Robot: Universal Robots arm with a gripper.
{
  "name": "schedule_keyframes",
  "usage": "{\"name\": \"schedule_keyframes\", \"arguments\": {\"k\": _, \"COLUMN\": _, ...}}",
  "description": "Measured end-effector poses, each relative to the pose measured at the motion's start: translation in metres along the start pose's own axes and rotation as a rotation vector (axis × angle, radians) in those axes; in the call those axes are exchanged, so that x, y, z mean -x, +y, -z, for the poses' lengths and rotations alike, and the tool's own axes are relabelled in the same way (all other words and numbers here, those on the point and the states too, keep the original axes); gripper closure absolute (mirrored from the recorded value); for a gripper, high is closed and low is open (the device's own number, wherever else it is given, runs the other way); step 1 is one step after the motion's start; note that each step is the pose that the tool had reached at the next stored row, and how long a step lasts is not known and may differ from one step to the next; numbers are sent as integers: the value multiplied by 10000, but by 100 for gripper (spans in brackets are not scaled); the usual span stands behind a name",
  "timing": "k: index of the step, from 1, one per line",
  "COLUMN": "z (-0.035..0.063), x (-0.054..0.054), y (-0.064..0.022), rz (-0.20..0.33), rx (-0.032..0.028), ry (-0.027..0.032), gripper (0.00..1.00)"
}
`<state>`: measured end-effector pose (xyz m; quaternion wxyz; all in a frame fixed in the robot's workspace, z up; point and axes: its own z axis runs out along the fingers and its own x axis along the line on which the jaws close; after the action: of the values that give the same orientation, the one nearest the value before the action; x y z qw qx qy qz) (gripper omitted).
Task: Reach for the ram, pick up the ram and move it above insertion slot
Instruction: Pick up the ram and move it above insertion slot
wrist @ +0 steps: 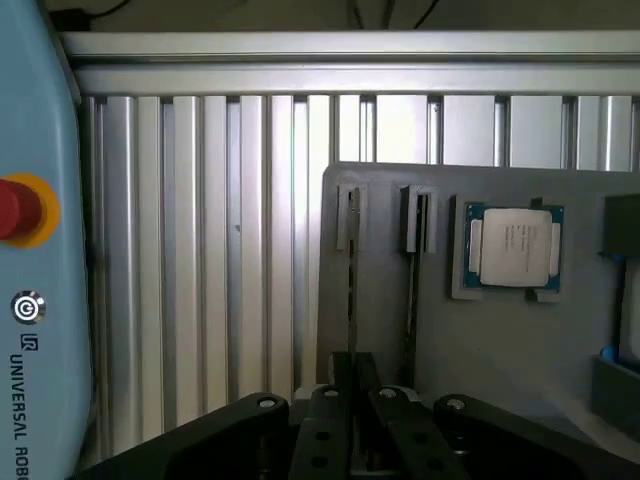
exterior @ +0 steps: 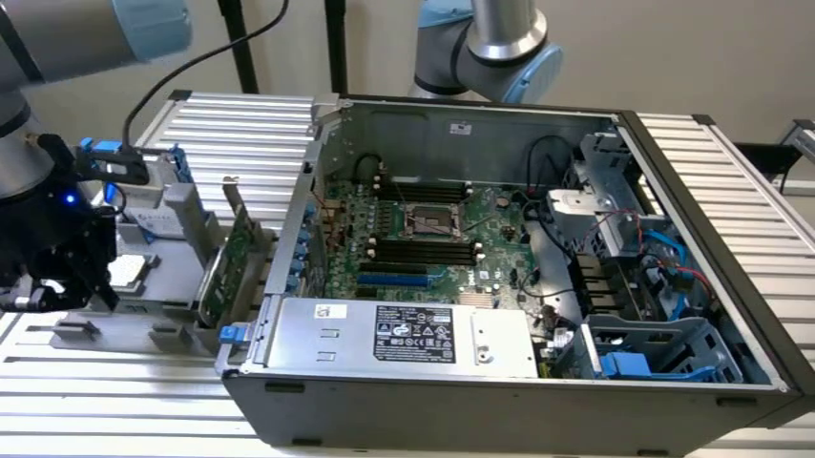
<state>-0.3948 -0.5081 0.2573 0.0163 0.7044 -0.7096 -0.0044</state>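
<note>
Here the black two-fingered pincer sits low over a flat grey plastic holder tray, which lies on the ribbed aluminium surface. Its fingers are drawn close together. The ram, a long thin circuit-board stick seen edge-on in the wrist view, runs straight in between them, so the pincer pinches the ram at its near end. The far end of the ram is lifted clear of a small grey upright bracket on the tray.

Just beside the ram and parallel to it, a second thin stick stands in a bracket of its own. Next along the tray is a square silver processor chip in a shallow recess. A pale blue control pendant with a red round button stands at the edge of the wrist view.

In the exterior view the grey robot arm reaches down at the exterior view's left, over the tray. A broad green expansion card stands upright between it and the open black computer case. The black memory slots lie on the green motherboard inside the case, well apart from the ram.
</note>
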Motion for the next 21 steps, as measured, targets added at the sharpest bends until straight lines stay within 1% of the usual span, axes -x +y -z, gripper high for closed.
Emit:
{"name": "schedule_keyframes", "arguments": {"k": 3, "z": 135, "x": -2, "y": -44, "rz": 42, "rx": 0, "ry": -10, "gripper": 87}}
{"name": "schedule_keyframes", "arguments": {"k": 9, "z": 411, "x": -6, "y": -178, "rz": 169, "rx": -2, "ry": -86, "gripper": 87}}
{"name": "schedule_keyframes", "arguments": {"k": 13, "z": 598, "x": -8, "y": -276, "rz": 243, "rx": -4, "ry": -151, "gripper": 87}}
{"name": "schedule_keyframes", "arguments": {"k": 18, "z": 803, "x": -10, "y": -411, "rz": 322, "rx": -3, "ry": -255, "gripper": 87}}
{"name": "schedule_keyframes", "arguments": {"k": 21, "z": 903, "x": -11, "y": -500, "rz": 365, "rx": -4, "ry": -342, "gripper": 87}}
